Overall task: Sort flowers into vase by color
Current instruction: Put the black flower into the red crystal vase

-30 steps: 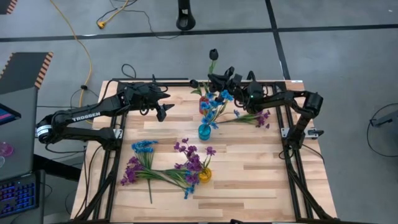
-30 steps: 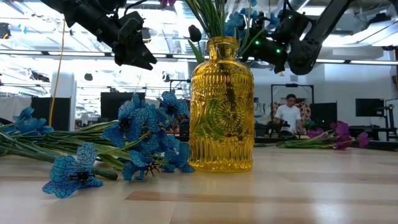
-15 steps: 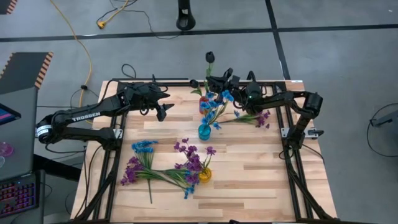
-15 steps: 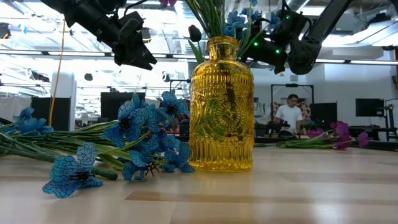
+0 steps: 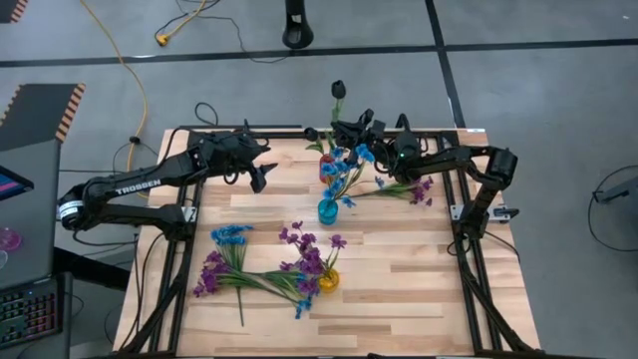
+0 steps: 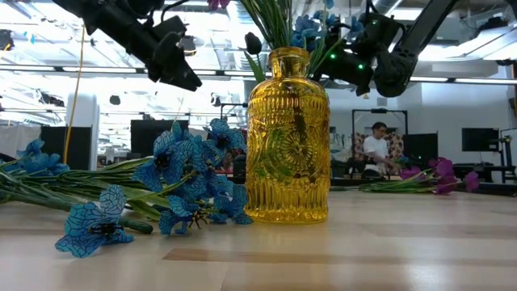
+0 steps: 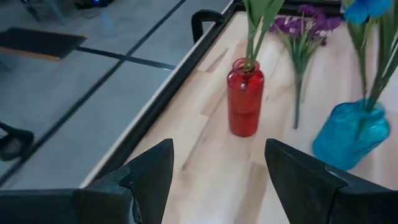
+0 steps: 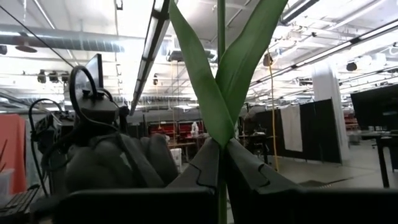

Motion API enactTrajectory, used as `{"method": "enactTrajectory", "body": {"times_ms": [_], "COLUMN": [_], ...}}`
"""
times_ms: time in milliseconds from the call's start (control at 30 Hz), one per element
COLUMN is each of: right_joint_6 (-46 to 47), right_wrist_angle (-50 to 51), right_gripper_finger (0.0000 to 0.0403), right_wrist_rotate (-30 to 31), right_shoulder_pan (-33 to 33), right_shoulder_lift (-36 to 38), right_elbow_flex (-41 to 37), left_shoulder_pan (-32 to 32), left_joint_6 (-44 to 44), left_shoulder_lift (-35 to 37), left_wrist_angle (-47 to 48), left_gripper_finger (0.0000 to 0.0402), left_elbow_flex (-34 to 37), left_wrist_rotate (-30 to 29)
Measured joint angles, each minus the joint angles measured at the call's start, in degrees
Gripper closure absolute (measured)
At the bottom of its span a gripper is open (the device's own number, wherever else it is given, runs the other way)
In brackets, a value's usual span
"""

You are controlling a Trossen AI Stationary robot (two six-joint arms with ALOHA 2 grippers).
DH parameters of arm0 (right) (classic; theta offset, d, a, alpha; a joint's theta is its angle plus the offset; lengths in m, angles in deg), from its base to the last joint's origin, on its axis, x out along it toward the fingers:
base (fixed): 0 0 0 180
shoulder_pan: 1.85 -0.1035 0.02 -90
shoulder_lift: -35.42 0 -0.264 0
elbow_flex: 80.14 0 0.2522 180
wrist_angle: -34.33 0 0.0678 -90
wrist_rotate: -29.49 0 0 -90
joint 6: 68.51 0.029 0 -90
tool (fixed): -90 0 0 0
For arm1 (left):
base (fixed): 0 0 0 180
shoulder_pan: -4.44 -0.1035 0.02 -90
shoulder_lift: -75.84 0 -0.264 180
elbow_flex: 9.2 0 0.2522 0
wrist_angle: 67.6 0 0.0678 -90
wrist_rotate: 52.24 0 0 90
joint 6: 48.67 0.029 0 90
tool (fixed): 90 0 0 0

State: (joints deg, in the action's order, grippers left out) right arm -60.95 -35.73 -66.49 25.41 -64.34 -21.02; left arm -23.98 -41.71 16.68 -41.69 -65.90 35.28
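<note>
Left claw (image 5: 261,176) hovering over the worktop (image 5: 399,269) left of the vases, fingers (image 7: 146,177) spread apart, holding nothing. Loose blue and purple sprigs (image 5: 239,271) lying flat on the near left of the worktop, stems running roughly left to right toward the yellow vase (image 5: 328,280). Yellow vase upright, green stems and purple blooms rising from its mouth. Farther back, a small red vase (image 7: 245,96) upright with a green stem standing in it, just beside a blue vase (image 5: 328,210) carrying blue flowers (image 5: 347,160). Right claw (image 5: 347,130) above the red vase, pinched shut on a dark-budded flower (image 5: 339,91), stem (image 8: 221,56) near upright in the wrist view, bud pointing beyond the worktop's far edge. More purple sprigs (image 5: 409,188) lying flat under the right arm.
</note>
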Motion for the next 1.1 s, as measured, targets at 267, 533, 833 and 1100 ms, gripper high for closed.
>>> {"method": "enactTrajectory", "body": {"times_ms": [267, 533, 833, 1100], "right_joint_6": [1.00, -1.31, -3.89, -7.62], "right_wrist_angle": [-1.43, -0.71, 0.52, -3.82], "right_gripper_finger": [0.0363, 0.0363, 0.0363, 0.0363], "right_wrist_rotate": [1.03, 1.81, 1.81, 1.79], "right_shoulder_pan": [-0.70, -0.70, -0.79, -2.32], "right_shoulder_lift": [0.00, 0.00, 0.00, -5.20], "right_elbow_flex": [0.00, 0.00, 0.00, 1.53], "left_shoulder_pan": [-4.25, -6.91, -6.97, -6.97], "left_joint_6": [3.96, 4.00, 3.94, 3.88], "left_shoulder_lift": [0.00, 0.00, 0.02, 0.02], "left_wrist_angle": [1.05, 1.03, 0.98, 0.93], "left_gripper_finger": [0.0161, 0.0161, 0.0161, 0.0161], "left_elbow_flex": [0.00, 0.00, 0.00, 0.00], "left_wrist_rotate": [0.06, 0.12, 2.03, 2.04]}}
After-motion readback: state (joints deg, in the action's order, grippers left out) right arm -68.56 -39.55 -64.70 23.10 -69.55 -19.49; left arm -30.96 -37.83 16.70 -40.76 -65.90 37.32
